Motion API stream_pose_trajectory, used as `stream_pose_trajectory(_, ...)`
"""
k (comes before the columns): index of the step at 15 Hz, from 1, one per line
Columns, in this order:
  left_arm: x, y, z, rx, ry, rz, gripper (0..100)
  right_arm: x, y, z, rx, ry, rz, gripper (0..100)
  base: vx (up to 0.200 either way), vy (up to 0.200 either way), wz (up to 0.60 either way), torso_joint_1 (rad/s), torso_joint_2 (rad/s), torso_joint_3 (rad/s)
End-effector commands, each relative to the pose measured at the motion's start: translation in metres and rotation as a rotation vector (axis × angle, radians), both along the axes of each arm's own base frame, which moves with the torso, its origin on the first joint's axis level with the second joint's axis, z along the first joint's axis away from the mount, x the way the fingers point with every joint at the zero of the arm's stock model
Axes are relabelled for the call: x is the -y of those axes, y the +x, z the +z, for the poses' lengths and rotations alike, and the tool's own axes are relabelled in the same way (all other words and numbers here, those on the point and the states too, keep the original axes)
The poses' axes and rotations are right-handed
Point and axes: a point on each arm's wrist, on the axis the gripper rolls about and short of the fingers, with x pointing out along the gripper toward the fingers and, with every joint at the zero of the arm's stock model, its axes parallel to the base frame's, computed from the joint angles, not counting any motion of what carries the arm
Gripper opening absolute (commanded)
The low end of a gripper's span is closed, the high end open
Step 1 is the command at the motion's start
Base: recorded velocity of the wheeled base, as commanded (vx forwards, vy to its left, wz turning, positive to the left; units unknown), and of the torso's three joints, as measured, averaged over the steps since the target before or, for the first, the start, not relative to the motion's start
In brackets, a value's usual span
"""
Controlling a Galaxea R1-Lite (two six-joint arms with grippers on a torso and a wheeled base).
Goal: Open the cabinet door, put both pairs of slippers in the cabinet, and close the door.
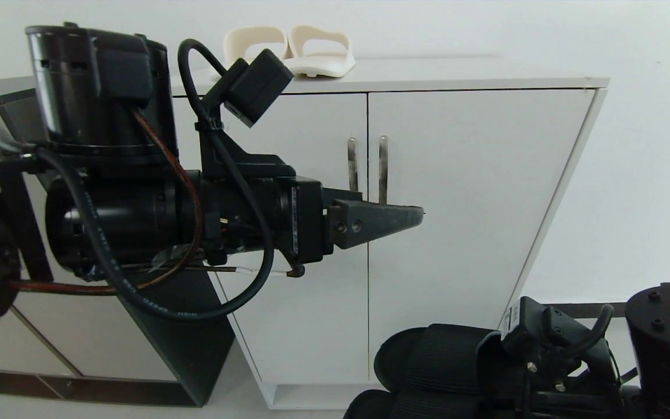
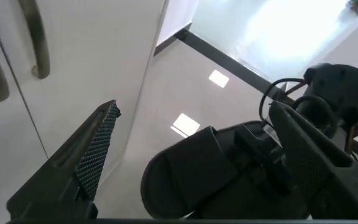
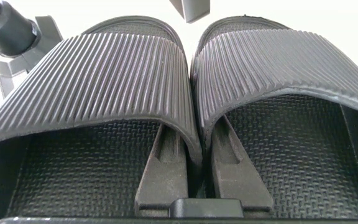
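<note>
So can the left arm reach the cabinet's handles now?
Probably yes. The left gripper hangs right in front of the two handles on the shut doors, with nothing between. The right gripper, low down, holds the black slippers out of the way.

black slippers (image 1: 434, 361) run off the head view's bottom; their straps hide the tips of the right end effector (image 3: 192, 140).
</note>
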Motion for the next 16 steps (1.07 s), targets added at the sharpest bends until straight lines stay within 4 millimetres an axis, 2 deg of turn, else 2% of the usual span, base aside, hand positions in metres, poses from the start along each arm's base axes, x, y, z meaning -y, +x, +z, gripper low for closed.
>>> stream_pose_trajectory(1,0.003,0.022,-0.006,-0.011,0.001,0.017,100,-0.001,0.001,-0.002,-0.006,-0.008,0.002,0,0.000,0.000,0.00,0.000,0.00,0.000)
stream_pose_trajectory(4,0.023,0.051,-0.023,0.019,-0.023,0.033,100,-0.001,0.000,-0.002,0.000,-0.012,0.010,0,0.000,0.000,0.00,0.000,0.00,0.000)
stream_pose_trajectory(8,0.038,0.076,-0.016,0.059,-0.043,0.114,100,-0.004,0.002,-0.007,-0.013,-0.031,0.012,0,0.000,0.000,0.00,0.000,0.00,0.000)
stream_pose_trajectory(11,0.039,0.078,-0.011,0.072,-0.053,0.123,100,-0.005,0.003,-0.011,-0.023,-0.043,0.014,0,0.000,0.000,0.00,0.000,0.00,0.000)
stream_pose_trajectory(16,0.029,0.092,-0.018,0.053,-0.035,0.160,100,-0.005,0.003,-0.011,-0.018,-0.041,0.012,0,0.000,0.000,0.00,0.000,0.00,0.000)
